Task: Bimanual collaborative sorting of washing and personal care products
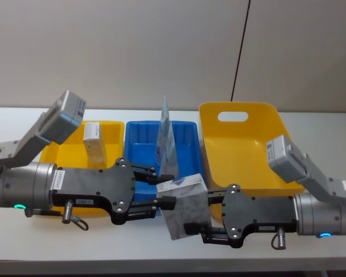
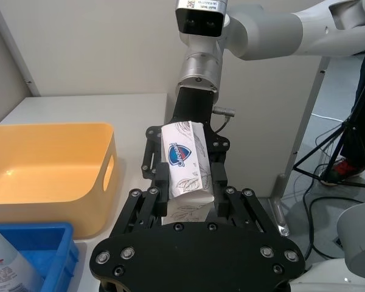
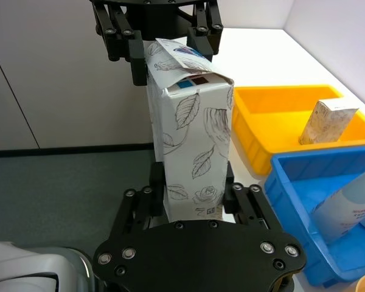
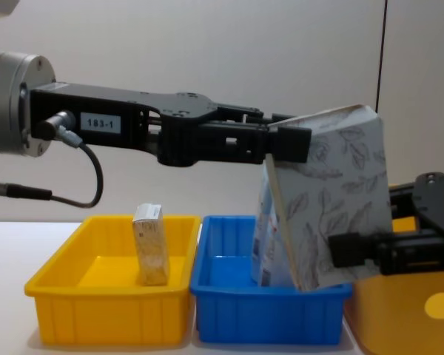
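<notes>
Tabletop (image 4: 4, 310); pouch (image 4: 264, 240) half hidden behind carton (image 4: 333, 207)

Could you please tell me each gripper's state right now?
Left gripper: closed on the carton, at its upper end.
Right gripper: closing on the same carton, at its lower end.

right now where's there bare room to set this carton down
Free: the large yellow bin, right of the blue tray, is bare inside; the small yellow tray has floor beside its one standing carton. Crowded: the blue tray holds a stand-up pouch, and in front of it the left gripper clamps the held carton while the right gripper closes around it.
</notes>
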`<state>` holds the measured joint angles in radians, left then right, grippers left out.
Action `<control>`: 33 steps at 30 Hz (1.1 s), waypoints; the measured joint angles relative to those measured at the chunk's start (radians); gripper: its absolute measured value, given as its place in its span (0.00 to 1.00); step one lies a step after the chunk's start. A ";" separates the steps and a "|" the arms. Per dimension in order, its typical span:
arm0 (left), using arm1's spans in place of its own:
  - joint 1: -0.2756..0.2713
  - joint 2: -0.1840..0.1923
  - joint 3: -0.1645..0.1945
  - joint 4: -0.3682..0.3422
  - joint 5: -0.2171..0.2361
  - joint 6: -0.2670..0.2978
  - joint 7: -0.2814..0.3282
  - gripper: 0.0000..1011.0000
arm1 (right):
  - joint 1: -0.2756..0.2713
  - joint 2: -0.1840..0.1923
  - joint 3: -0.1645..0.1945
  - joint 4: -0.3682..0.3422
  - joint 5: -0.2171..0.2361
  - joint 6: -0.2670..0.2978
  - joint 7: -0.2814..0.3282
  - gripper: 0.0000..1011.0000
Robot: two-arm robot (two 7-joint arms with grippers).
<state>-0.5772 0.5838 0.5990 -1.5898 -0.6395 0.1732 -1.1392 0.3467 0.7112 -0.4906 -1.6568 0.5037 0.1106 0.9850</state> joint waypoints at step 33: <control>0.026 0.011 -0.021 -0.014 -0.018 0.002 0.040 0.99 | -0.018 0.005 -0.010 -0.010 -0.009 -0.020 -0.059 0.36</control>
<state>-0.5511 0.5950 0.5776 -1.6033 -0.6574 0.1756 -1.0989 0.3285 0.7163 -0.5002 -1.6668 0.4949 0.0903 0.9257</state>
